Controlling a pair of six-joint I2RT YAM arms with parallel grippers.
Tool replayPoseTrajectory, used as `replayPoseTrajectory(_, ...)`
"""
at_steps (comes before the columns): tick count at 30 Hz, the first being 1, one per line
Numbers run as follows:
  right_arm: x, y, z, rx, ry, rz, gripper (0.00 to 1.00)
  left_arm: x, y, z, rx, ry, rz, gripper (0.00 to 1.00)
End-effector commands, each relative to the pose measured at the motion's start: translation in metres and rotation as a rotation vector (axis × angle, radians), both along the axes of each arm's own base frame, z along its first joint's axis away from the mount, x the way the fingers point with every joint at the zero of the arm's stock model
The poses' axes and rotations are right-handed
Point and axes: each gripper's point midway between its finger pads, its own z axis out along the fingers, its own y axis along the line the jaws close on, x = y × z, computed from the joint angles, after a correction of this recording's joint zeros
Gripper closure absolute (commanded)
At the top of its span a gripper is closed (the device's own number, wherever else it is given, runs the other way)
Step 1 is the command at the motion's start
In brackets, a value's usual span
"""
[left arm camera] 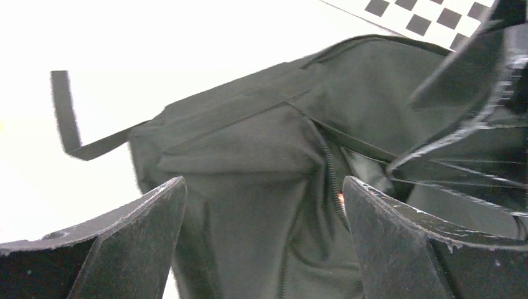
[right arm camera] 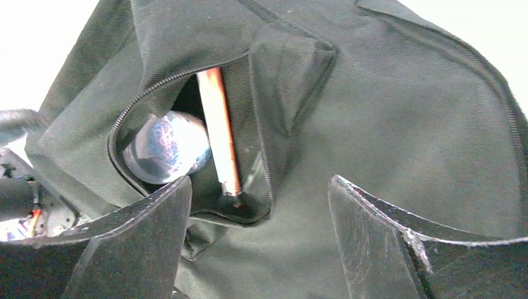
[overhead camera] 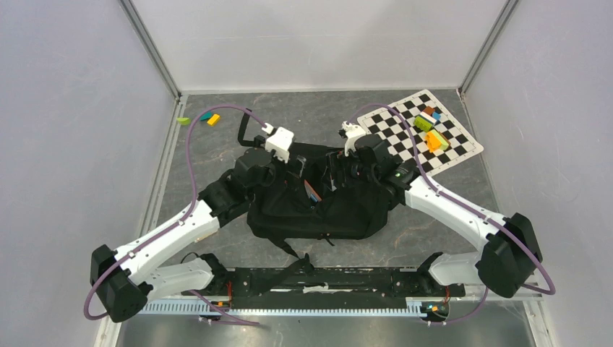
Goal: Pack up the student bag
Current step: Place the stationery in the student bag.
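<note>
The student bag (overhead camera: 318,206), black fabric with long straps, lies in the middle of the table between both arms. My left gripper (left arm camera: 264,184) hangs open just above the bag's fabric (left arm camera: 261,137), with a zip line running under it and nothing between its fingers. My right gripper (right arm camera: 260,182) is open too, over the bag (right arm camera: 398,112) beside an unzipped pocket. Inside that pocket show a clear round container (right arm camera: 168,146) and a slim orange stick (right arm camera: 218,124). In the top view both grippers, left (overhead camera: 295,166) and right (overhead camera: 341,170), hang apart over the bag, on either side of its open pocket.
A black-and-white checkered mat (overhead camera: 426,130) at the back right carries several coloured blocks (overhead camera: 432,130). A few small coloured blocks (overhead camera: 206,117) lie at the back left. A loose strap (left arm camera: 65,112) trails off the bag. Enclosure walls ring the table.
</note>
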Motion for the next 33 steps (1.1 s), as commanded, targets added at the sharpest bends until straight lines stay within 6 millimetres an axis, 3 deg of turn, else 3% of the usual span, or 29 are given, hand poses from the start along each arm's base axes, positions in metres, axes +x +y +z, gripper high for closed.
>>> replayPoseTrajectory(1, 0.002, -0.024, 0.01, -0.06, -0.082, -0.024, 0.13, 0.013, 0.047, 0.029, -0.079, -0.085, 0.213, 0.0)
replayPoseTrajectory(3, 0.001, -0.031, 0.01, -0.066, -0.096, -0.03, 0.11, 0.015, 0.081, 0.026, -0.134, -0.067, 0.345, 0.0)
replayPoseTrajectory(6, -0.002, -0.039, 0.008, -0.07, -0.105, -0.037, 0.1, 0.017, 0.149, 0.001, -0.149, 0.024, 0.596, 0.0)
replayPoseTrajectory(9, -0.006, -0.044, 0.003, -0.069, -0.102, -0.037, 0.09, 0.005, 0.207, -0.031, -0.085, 0.122, 0.818, 0.0)
replayPoseTrajectory(12, -0.01, -0.042, 0.0, -0.055, -0.1, -0.013, 0.09, -0.012, 0.251, -0.051, -0.013, 0.153, 1.015, 0.0)
replayPoseTrajectory(19, -0.015, -0.038, 0.001, -0.037, -0.108, 0.043, 0.08, -0.047, 0.309, -0.097, -0.148, 0.317, 1.286, 0.0)
replayPoseTrajectory(24, -0.019, -0.039, 0.005, -0.025, -0.125, 0.069, 0.08, -0.068, 0.348, -0.115, -0.243, 0.366, 1.47, 0.0)
replayPoseTrajectory(33, -0.021, -0.046, 0.009, -0.02, -0.151, 0.077, 0.06, -0.069, 0.361, -0.161, -0.295, 0.562, 1.516, 0.0)
